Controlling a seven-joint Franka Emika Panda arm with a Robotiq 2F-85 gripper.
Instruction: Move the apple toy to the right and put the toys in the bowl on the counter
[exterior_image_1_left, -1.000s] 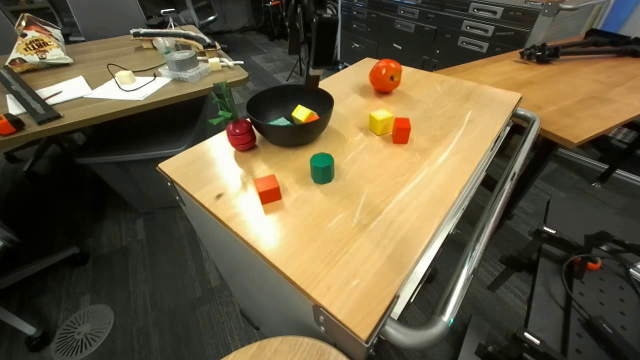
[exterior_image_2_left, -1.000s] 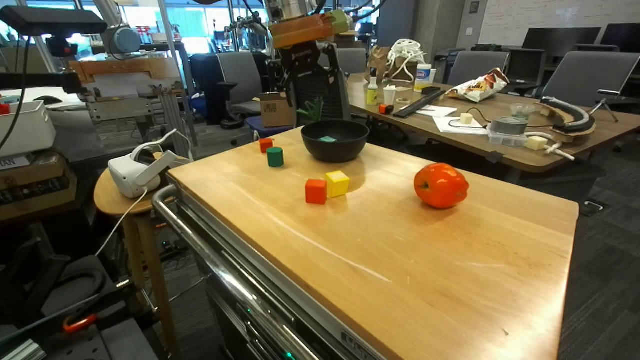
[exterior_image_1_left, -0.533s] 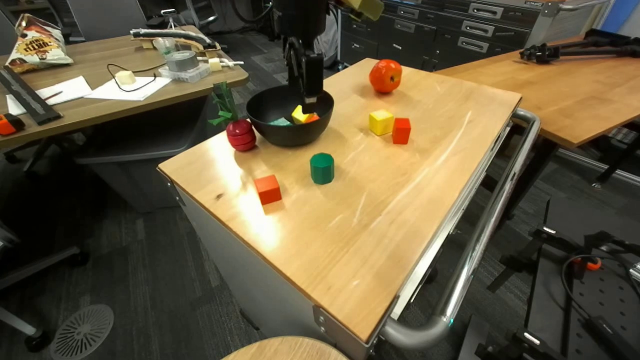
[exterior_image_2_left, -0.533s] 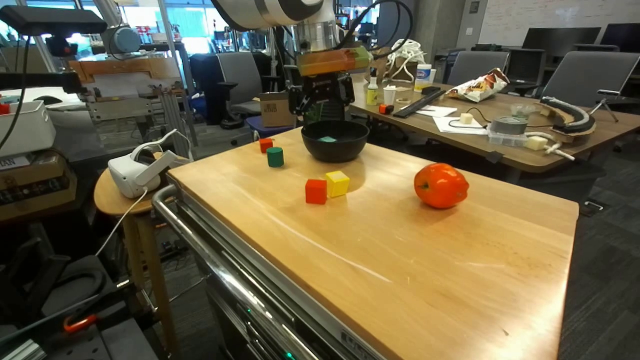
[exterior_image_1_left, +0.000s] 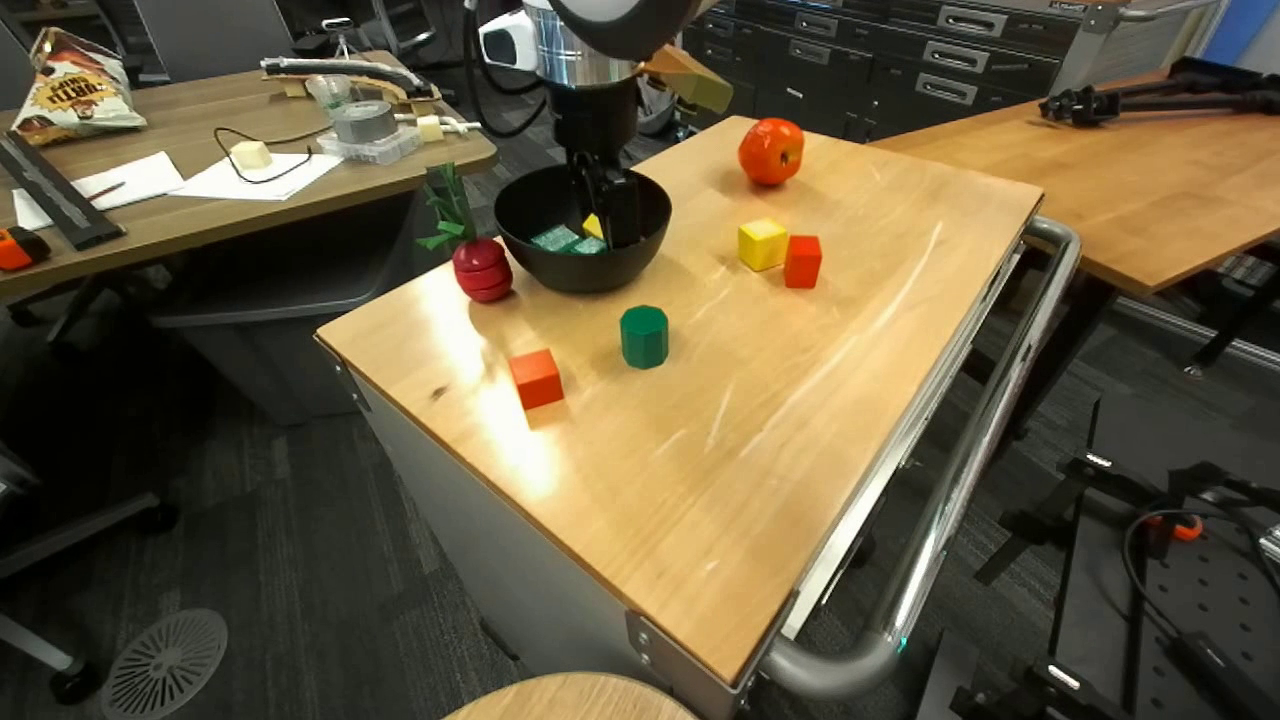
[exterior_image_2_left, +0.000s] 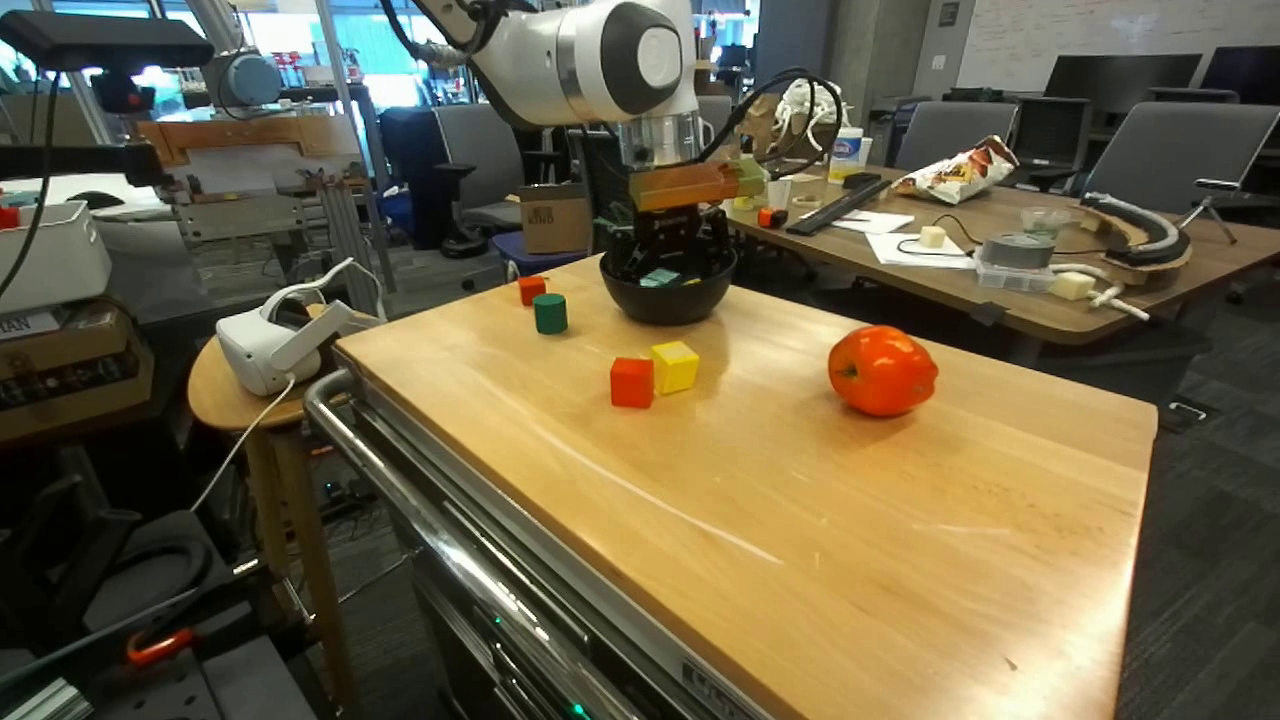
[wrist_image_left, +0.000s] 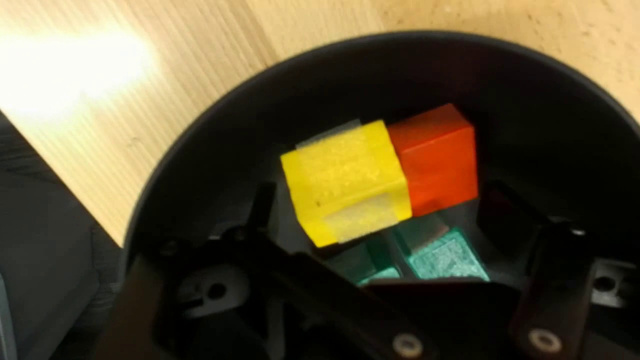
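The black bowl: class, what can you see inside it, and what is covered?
The bowl holds a yellow block, a red block beside it, and green pieces partly covered by the open gripper. Whatever lies beneath the gripper can only partly be seen.

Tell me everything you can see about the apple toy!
The apple toy is round but longish, shiny, orange-red, maybe plastic. A dimple with a dark stem spot faces sideways, so it seems to lie on its side. It rests on the wooden counter, away from the black bowl, and nothing else touches it.
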